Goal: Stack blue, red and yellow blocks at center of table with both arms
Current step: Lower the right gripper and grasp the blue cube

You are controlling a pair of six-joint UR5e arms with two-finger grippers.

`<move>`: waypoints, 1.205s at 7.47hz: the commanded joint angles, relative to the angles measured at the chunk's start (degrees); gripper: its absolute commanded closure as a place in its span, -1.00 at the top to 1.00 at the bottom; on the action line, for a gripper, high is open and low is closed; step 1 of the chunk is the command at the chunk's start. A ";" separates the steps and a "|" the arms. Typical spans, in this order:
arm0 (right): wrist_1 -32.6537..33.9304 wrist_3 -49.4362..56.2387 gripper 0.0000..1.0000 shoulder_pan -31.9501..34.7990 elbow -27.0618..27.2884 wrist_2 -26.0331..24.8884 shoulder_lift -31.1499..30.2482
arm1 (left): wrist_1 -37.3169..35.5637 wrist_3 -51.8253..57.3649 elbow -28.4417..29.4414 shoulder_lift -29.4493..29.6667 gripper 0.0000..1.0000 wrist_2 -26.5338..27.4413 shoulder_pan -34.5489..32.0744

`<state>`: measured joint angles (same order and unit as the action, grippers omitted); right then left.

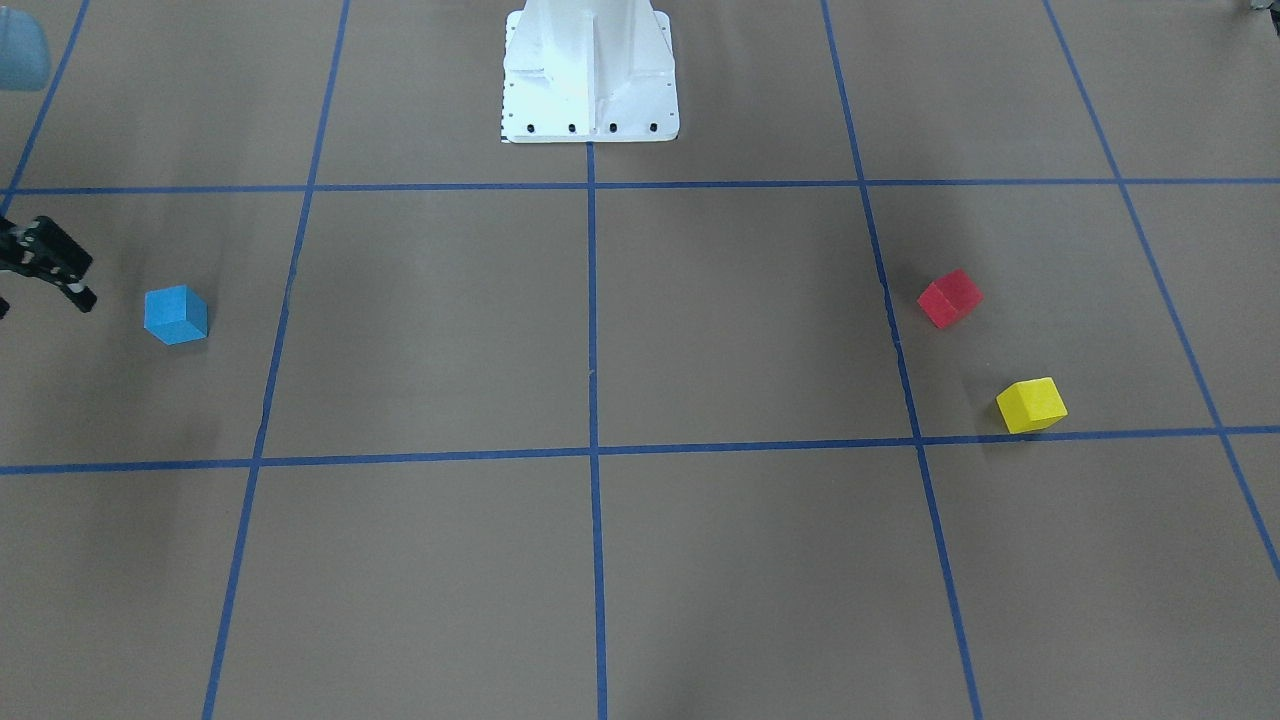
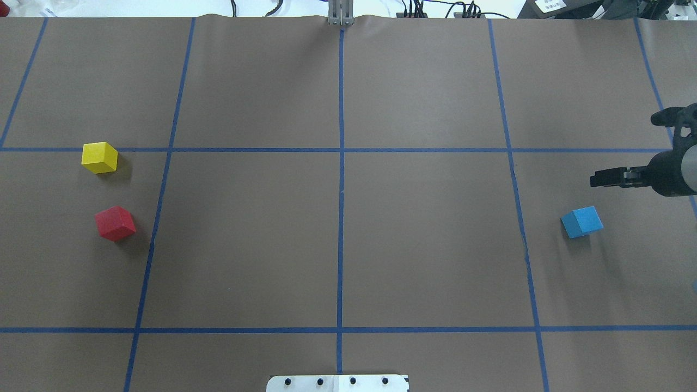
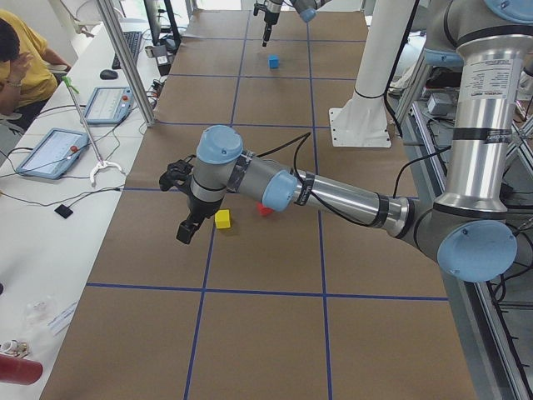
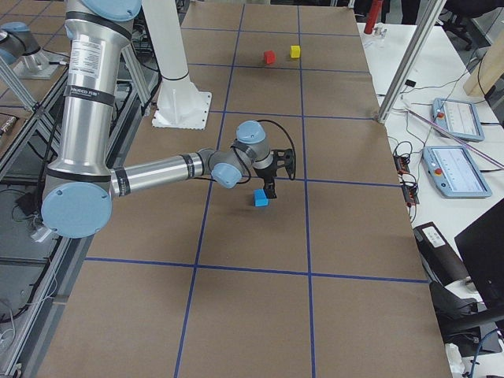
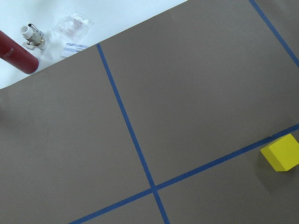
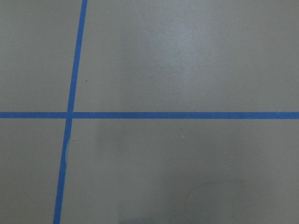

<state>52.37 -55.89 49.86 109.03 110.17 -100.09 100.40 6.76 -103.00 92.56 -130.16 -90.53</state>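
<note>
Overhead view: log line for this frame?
light blue matte cube: right side, ungrasped | red matte cube, yellow matte cube: left side, apart | stack: none | right jaws: near blue cube

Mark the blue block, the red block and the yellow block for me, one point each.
blue block (image 2: 582, 220): overhead exterior view, on its top face.
red block (image 2: 114, 219): overhead exterior view, on its top face.
yellow block (image 2: 98, 153): overhead exterior view, on its top face.

We are losing right gripper (image 2: 623, 148) past the edge, failing to judge the spread of left gripper (image 3: 176, 208), seeing red block (image 3: 264, 211) half hidden
</note>
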 commanded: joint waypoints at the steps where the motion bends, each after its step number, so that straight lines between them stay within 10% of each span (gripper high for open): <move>1: -1.92 -2.22 1.00 -6.53 -0.92 -5.05 -0.81 | 0.06 0.01 -0.09 -0.10 1.00 0.00 0.00; 8: -10.44 1.31 0.95 -9.69 -8.04 -5.05 -2.39 | 0.06 0.10 -0.36 -0.54 1.00 0.00 0.00; 9: -10.45 1.22 0.14 -9.70 -7.96 -4.70 -2.04 | 0.06 0.10 -0.44 -0.62 1.00 0.00 0.00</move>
<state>42.66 -54.61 40.39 101.62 105.22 -102.57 100.46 6.85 -103.39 92.03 -130.17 -90.53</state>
